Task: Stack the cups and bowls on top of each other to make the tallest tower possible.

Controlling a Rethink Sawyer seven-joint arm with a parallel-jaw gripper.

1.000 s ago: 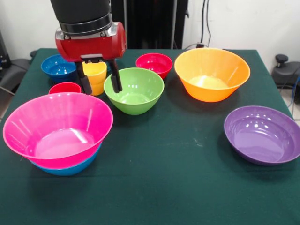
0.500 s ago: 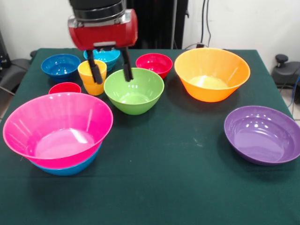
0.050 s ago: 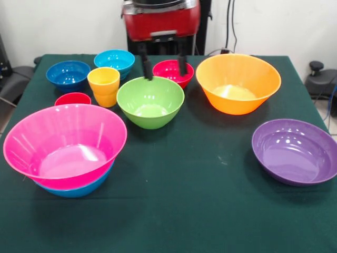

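Bowls [image 3: 150, 101] sit untouched below the wide-open, empty hand [image 3: 162, 64].

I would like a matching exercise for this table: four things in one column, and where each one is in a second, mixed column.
Things:
1. pink bowl
2. purple bowl
3. yellow cups
4. gripper

Places:
A. above the small red bowl
B. beside the green bowl
C. alone at the picture's right edge
D. nested in a blue bowl

Pairs: 1-D, 2-C, 3-B, 4-A

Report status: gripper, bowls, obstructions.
Gripper open, empty, above small red bowl. Pink bowl nested in blue bowl, two yellow cups stacked; the rest unstacked. Nothing in the way.
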